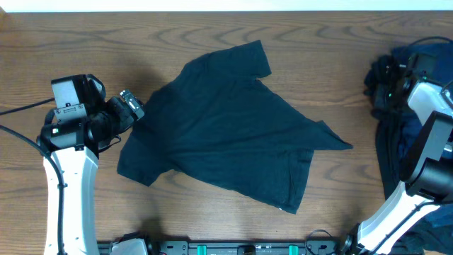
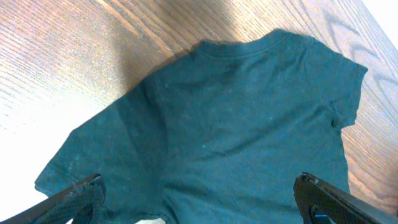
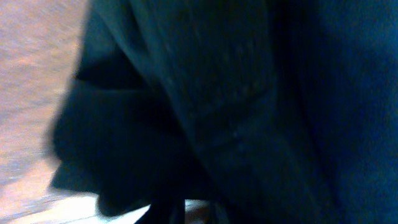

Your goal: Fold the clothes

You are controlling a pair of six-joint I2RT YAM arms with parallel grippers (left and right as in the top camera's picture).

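Left hand (image 1: pixel 133 106) is spread wide beside the dark teal T-shirt (image 1: pixel 226 134), laid out in the middle of the table (image 1: pixel 85 42) for folding; right hand (image 1: pixel 386 81) is down in the dark clothes pile (image 1: pixel 391 149), and I can't tell its grip.

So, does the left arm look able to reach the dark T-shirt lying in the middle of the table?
Probably yes. The left gripper hovers open at the near edge of the T-shirt, and nothing lies between them. The wrist view shows the cloth just below it.
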